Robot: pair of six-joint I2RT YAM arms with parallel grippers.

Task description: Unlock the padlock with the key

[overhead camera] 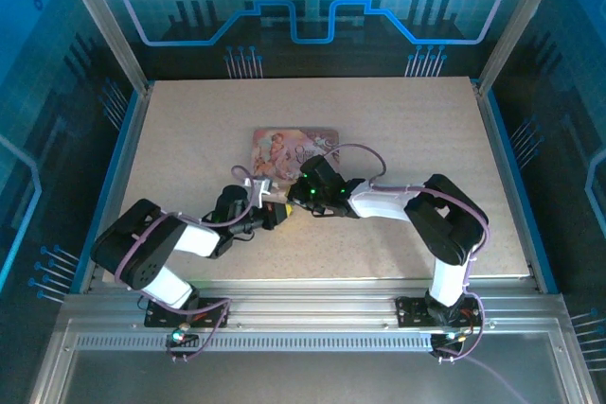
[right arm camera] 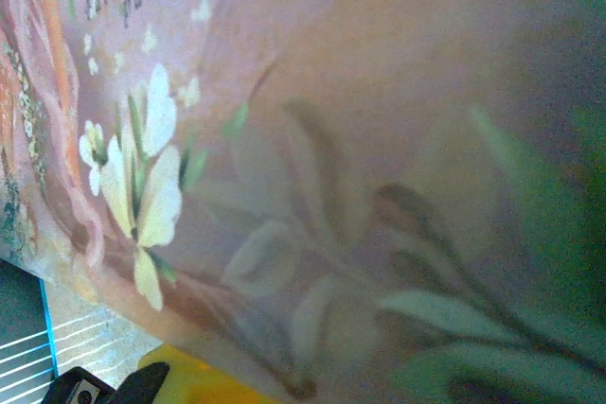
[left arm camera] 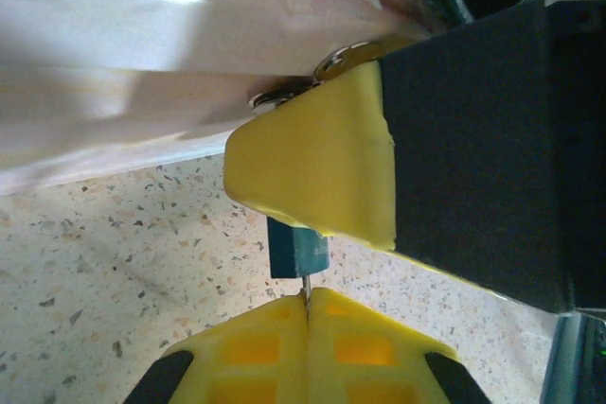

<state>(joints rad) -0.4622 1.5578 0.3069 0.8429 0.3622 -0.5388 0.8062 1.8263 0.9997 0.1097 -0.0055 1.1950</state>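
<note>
- Worktop (overhead camera: 417,158): speckled beige board inside metal rails. We log both arms reaching inward over it from the near edge.
- Tin (overhead camera: 284,149): pink illustrated box lying flat about mid-worktop, a little left of centre. In the right wrist view its flowered lid sits very close to the lens and is blurred.
- Padlock (left arm camera: 296,247): small dark bluish block just beside the tin's near edge, above the speckled surface. Its upper part is hidden behind a yellow finger (left arm camera: 312,163) of the right pincer (overhead camera: 305,188), so we cannot tell whether it touches the tin or the worktop.
- Key (left arm camera: 306,289): thin grey metal sliver, seen edge-on. It stands out from between the fingers of the left pincer (left arm camera: 306,302) and runs up to the padlock's lower face as framed.
- Left pincer (overhead camera: 276,213): yellow fingers clenched tight together, grasping the key. From above we place it just in front of the tin's near edge, tip to tip with the right pincer.
- Right pincer: at the tin's near edge, with the one finger we see, on a black mount, lying against the padlock's top. We cannot tell whether this pincer is released or clenched.
- Ring (left arm camera: 333,60): bright metal loop peeking out between that finger and the tin. We cannot tell what it belongs to.
</note>
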